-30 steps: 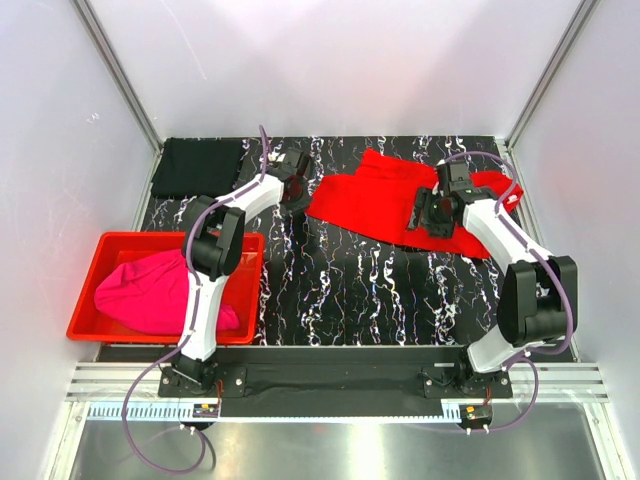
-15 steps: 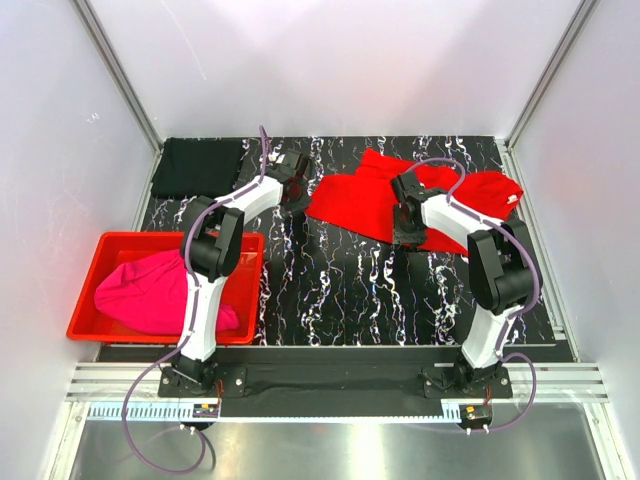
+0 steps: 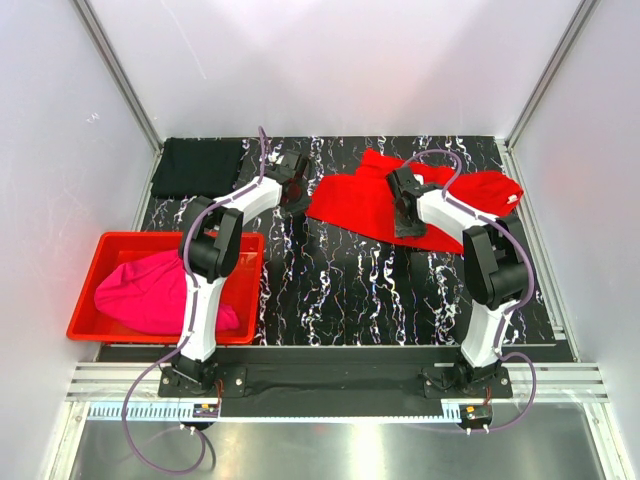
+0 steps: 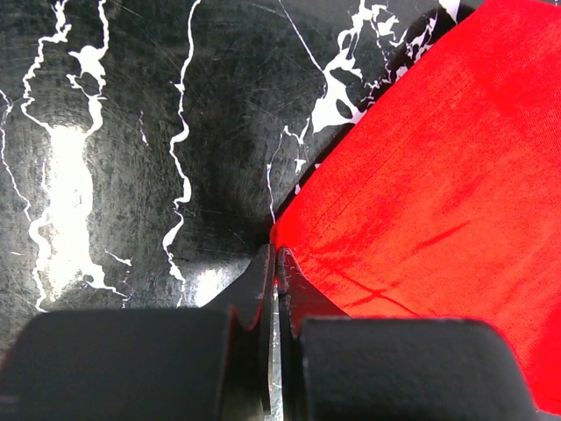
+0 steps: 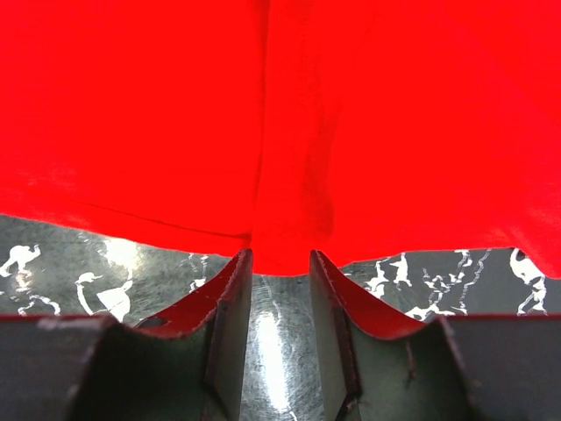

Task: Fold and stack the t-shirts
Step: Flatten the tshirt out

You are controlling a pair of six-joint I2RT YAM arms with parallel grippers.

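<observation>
- The red t-shirt [image 3: 360, 200] lay spread flat on the far right part of the table [image 3: 340, 290], roughly smoothed but unfolded, so it looked like the shirt being worked on
- The black t-shirt [image 3: 197, 165] sat as a neat folded rectangle in the far left corner, well apart from the red one, probably as the base of the stack
- The magenta t-shirt [image 3: 150, 295] was bunched in a heap inside the red bin [image 3: 84, 300] at the near left, seemingly waiting its turn
- Both arms reached to the red t-shirt from opposite sides, one at its left edge and one at its near hem, which suited lifting a long edge together for a fold
- The left gripper [image 4: 273, 259] was fully closed, its tips meeting at the shirt's left corner; a sliver of red showed between them, so it appeared to have that corner pinched against the table
- The right gripper [image 5: 280, 259] was only partly open, with bare table visible in the gap between its fingers
- Its tips stood on either side of a small raised ridge in the near hem, touching the cloth's edge but not yet clamped on it
- The likely step was to close on that ridge, and the risk was the thin hem slipping out
</observation>
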